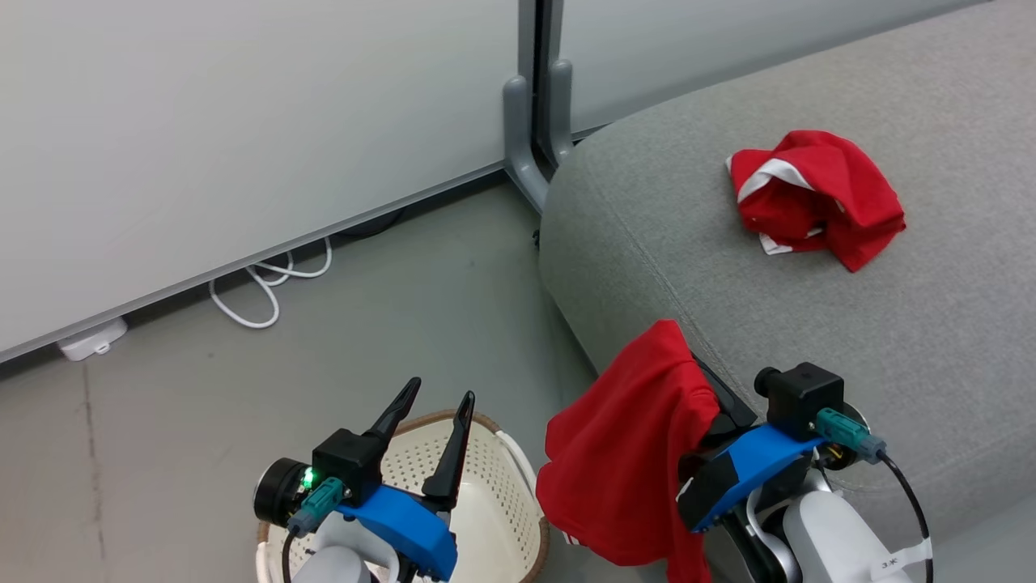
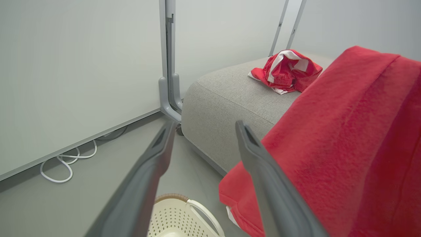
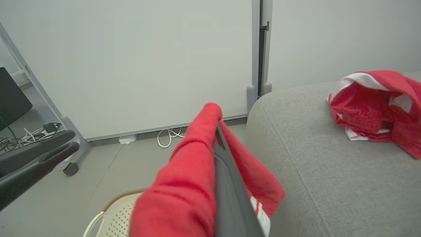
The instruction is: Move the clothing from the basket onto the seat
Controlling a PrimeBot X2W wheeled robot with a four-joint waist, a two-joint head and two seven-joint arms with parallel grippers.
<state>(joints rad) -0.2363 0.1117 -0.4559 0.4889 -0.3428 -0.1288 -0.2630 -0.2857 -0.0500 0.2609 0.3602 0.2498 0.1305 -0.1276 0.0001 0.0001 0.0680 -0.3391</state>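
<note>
While the right gripper (image 3: 219, 144) pinches the garment (image 1: 623, 453), lift toward one o'clock onto the seat (image 1: 809, 340); left gripper (image 1: 441, 389) gapes wide.

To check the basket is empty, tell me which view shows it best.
The head view: most of the basket and its perforated inside show, though the left gripper covers part. The left wrist view catches a bit of rim and one handle; the right wrist view, a corner.
</note>
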